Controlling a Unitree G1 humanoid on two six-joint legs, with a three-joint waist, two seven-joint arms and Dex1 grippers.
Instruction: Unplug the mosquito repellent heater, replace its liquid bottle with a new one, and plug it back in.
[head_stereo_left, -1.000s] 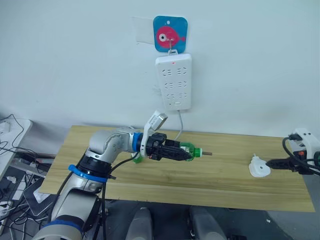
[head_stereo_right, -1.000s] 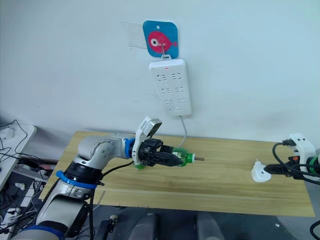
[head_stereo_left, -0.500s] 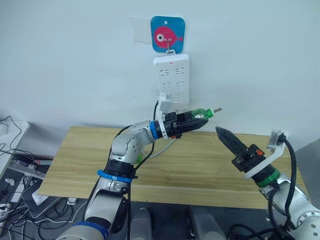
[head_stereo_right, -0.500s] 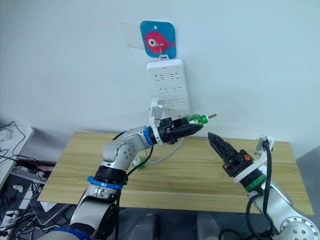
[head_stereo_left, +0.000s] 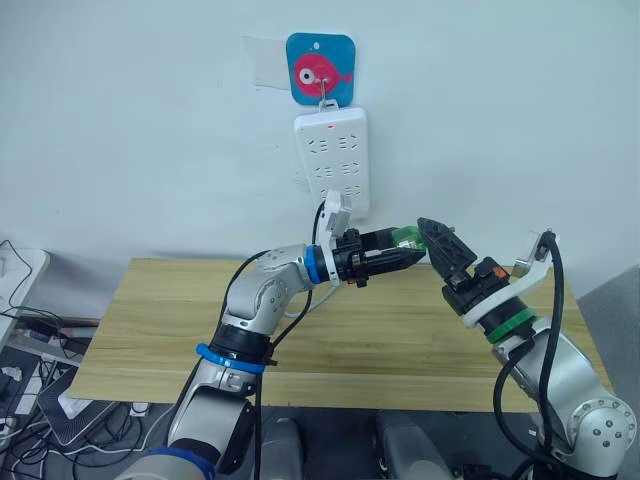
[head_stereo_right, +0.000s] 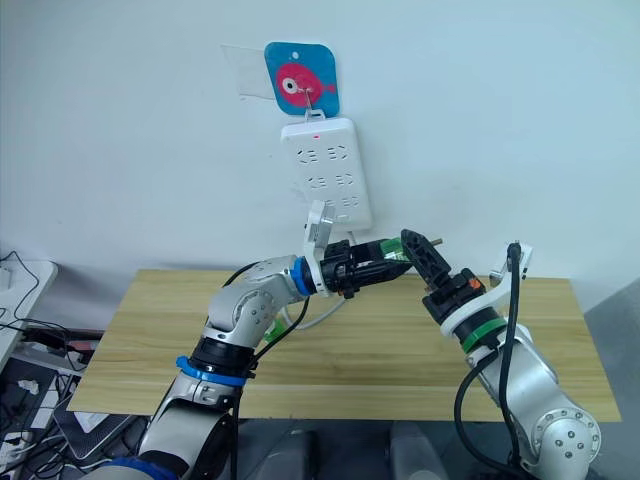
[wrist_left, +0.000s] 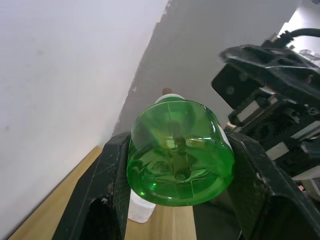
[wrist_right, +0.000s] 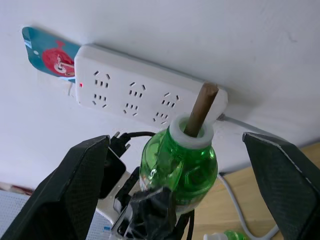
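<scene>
A green liquid bottle (head_stereo_left: 403, 238) with a white neck and a brown wick (wrist_right: 202, 107) hangs in the air in front of the wall, lying nearly level. My left gripper (wrist_left: 180, 145) is shut on its body. My right gripper (wrist_right: 175, 140) is open, its fingers (wrist_right: 85, 190) spread on either side of the bottle's neck without touching it. In the head views the right gripper (head_stereo_left: 434, 238) meets the bottle's tip. A small white thing (wrist_left: 139, 209) on the table peeks from under the bottle; I cannot tell whether it is the mosquito repellent heater.
A long white power strip (head_stereo_left: 332, 160) hangs on the wall from a blue hook plate with a pink fish (head_stereo_left: 320, 70), its cable dropping to the wooden table (head_stereo_left: 150, 330). Another green bottle (wrist_right: 232, 235) lies on the table. Cables clutter the floor (head_stereo_left: 25, 340) at the left.
The left arm has moved the bottle closer to the wall and holds it there. The right arm has risen from the table's right end, and its gripper has closed in on the bottle's neck.
</scene>
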